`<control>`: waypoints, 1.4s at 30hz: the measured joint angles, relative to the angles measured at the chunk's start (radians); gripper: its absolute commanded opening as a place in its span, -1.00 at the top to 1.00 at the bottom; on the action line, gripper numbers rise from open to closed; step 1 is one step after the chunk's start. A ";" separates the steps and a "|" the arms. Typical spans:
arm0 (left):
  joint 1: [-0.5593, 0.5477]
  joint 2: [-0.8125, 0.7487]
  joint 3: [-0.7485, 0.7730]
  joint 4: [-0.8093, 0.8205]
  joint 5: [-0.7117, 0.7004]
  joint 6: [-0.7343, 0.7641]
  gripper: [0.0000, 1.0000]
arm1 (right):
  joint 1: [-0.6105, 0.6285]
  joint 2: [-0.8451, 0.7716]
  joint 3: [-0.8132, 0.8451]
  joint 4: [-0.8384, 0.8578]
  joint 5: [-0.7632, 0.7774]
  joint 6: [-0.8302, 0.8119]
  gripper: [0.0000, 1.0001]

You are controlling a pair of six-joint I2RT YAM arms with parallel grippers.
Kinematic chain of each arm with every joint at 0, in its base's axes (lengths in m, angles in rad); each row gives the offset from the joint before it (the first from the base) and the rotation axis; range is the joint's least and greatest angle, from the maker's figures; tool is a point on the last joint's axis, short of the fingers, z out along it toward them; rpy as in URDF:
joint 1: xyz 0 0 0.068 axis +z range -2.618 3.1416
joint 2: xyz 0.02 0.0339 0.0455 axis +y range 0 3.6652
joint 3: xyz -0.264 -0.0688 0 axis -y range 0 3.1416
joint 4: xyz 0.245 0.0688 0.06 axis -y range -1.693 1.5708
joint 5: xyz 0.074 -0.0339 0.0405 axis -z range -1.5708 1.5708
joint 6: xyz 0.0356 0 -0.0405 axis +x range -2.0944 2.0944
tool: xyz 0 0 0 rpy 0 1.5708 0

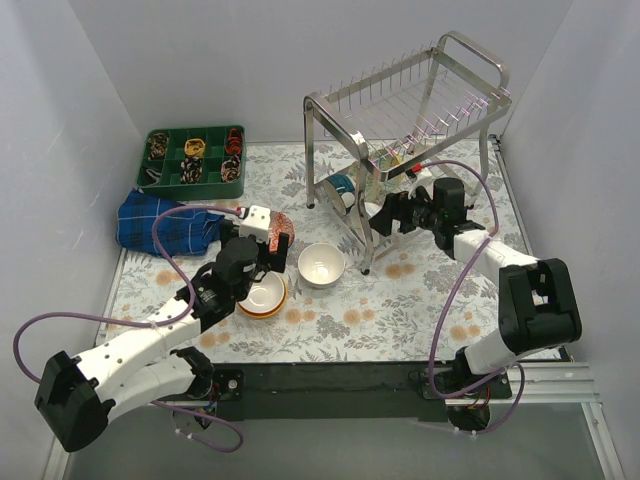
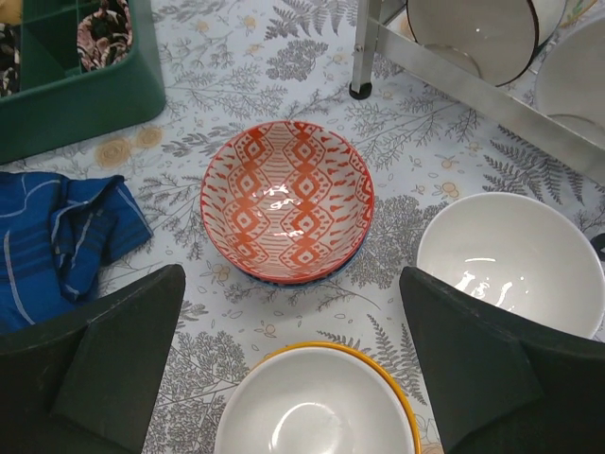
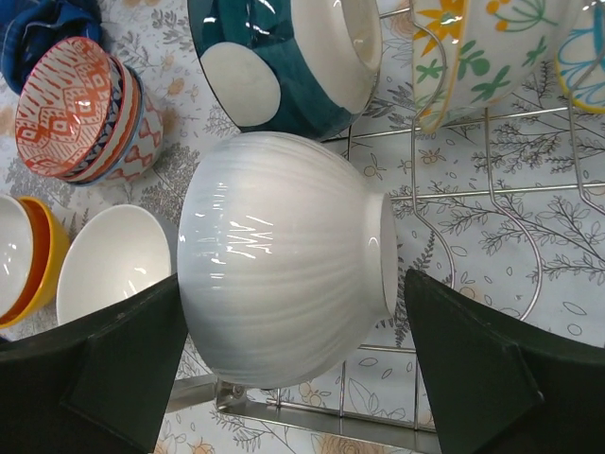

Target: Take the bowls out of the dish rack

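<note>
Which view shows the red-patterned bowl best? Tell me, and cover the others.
Left wrist: the red-patterned bowl sits centred, its whole inside visible. Right wrist catches it sideways at the left edge, stacked on another bowl. Top external shows only a partly hidden sliver.

L arm reaches fwd over the counter, left claw (image 1: 272,250) tilted down, fingers wide apart. R arm bends left, right claw (image 1: 386,215) approx. level, fingers also apart.

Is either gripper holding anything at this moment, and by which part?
Nothing held. The left gripper is open above the table; the right gripper, open, straddles the white ribbed bowl in the dish rack.
</note>
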 measured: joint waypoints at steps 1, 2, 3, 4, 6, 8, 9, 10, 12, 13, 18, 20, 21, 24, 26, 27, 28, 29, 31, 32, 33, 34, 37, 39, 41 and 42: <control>0.000 -0.007 -0.001 0.005 -0.002 0.003 -0.96 | 0.001 0.010 0.004 0.000 -0.008 -0.007 -0.97; 0.001 -0.016 -0.001 0.008 -0.005 0.007 -0.96 | 0.001 0.023 0.008 0.002 -0.019 -0.013 -0.97; 0.002 -0.022 -0.002 0.011 -0.005 0.009 -0.96 | 0.001 0.033 0.011 0.002 -0.027 -0.018 -0.93; 0.002 -0.026 -0.002 0.013 -0.006 0.011 -0.96 | 0.001 0.044 0.015 0.005 -0.037 -0.024 -0.91; 0.003 -0.029 -0.002 0.015 -0.006 0.016 -0.96 | 0.001 0.061 0.021 0.007 -0.056 -0.037 -0.82; 0.003 -0.029 -0.002 0.015 -0.006 0.019 -0.96 | 0.001 0.068 0.025 0.007 -0.070 -0.043 -0.70; 0.003 -0.029 -0.002 0.014 -0.006 0.020 -0.96 | 0.001 0.071 0.028 0.007 -0.079 -0.048 -0.63; 0.003 -0.029 -0.002 0.014 -0.006 0.022 -0.96 | 0.001 0.074 0.031 0.008 -0.084 -0.052 -0.57; 0.003 -0.029 -0.003 0.014 -0.006 0.024 -0.96 | 0.001 0.077 0.035 0.015 -0.090 -0.064 -0.27; 0.003 -0.029 -0.003 0.014 -0.006 0.024 -0.97 | 0.001 0.077 0.037 0.017 -0.092 -0.067 -0.13; 0.003 -0.029 -0.004 0.014 -0.006 0.030 -0.96 | 0.002 0.076 0.037 0.017 -0.092 -0.074 0.46; 0.003 -0.029 -0.004 0.014 -0.006 0.033 -0.96 | 0.006 0.075 0.037 0.016 -0.087 -0.079 0.49; 0.003 -0.029 -0.004 0.014 -0.006 0.034 -0.96 | 0.007 0.073 0.037 0.014 -0.084 -0.083 0.57; 0.003 -0.029 -0.004 0.014 -0.006 0.034 -0.96 | 0.017 0.065 0.037 0.005 -0.067 -0.097 0.59; 0.003 -0.031 -0.005 0.014 -0.006 0.034 -0.97 | 0.026 0.056 0.037 -0.005 -0.048 -0.109 0.61; 0.003 -0.032 -0.006 0.014 -0.006 0.035 -0.96 | 0.031 0.051 0.037 -0.011 -0.035 -0.116 0.62; 0.003 -0.034 -0.007 0.014 -0.006 0.035 -0.96 | 0.037 0.045 0.037 -0.018 -0.022 -0.121 0.62; 0.003 -0.035 -0.008 0.014 -0.006 0.036 -0.96 | 0.043 0.038 0.037 -0.026 -0.005 -0.127 0.64; 0.003 -0.036 -0.012 0.014 -0.005 0.037 -0.96 | 0.056 0.024 0.037 -0.042 0.032 -0.144 0.67; 0.003 -0.036 -0.013 0.014 -0.005 0.037 -0.96 | 0.061 0.017 0.037 -0.049 0.048 -0.147 0.68; 0.003 -0.036 -0.013 0.014 -0.005 0.037 -0.96 | 0.066 0.009 0.037 -0.058 0.064 -0.150 0.69; 0.003 -0.036 -0.013 0.014 -0.005 0.037 -0.96 | 0.069 0.000 0.037 -0.064 0.079 -0.157 0.70; 0.003 -0.036 -0.013 0.014 -0.005 0.037 -0.96 | 0.072 -0.038 0.035 -0.084 0.138 -0.178 0.71; 0.003 -0.036 -0.013 0.014 -0.005 0.037 -0.96 | 0.072 -0.064 0.034 -0.089 0.182 -0.189 0.73; 0.003 -0.036 -0.013 0.014 -0.005 0.037 -0.96 | 0.071 -0.088 0.029 -0.089 0.222 -0.196 0.79; 0.003 -0.036 -0.013 0.014 -0.005 0.037 -0.96 | 0.071 -0.101 0.025 -0.091 0.246 -0.197 0.79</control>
